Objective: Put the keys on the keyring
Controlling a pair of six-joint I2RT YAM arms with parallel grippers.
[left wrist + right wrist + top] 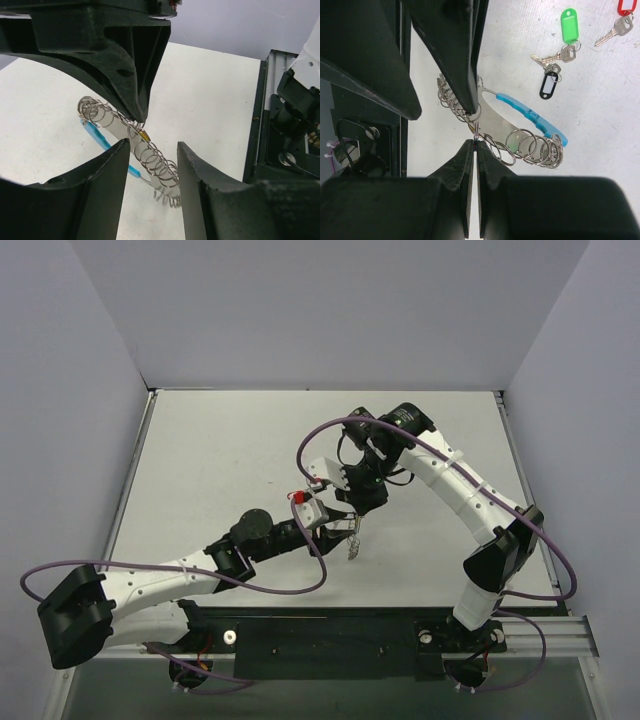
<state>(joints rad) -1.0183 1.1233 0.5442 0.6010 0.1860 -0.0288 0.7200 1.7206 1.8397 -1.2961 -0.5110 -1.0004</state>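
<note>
Near mid-bench [200,460], well away from every edge, the right hand [476,144] is clenched on one turn of the keyring [527,111], holding the coil and its blue segment above the surface. The left hand [152,150] is released, its fingers [107,190] parted to either side of the coil and not touching it. Beside the ring, flat on the bench, lie the green key [568,25] and black key [549,84] close together, and the red key [620,20] farther off at the view's corner.
</note>
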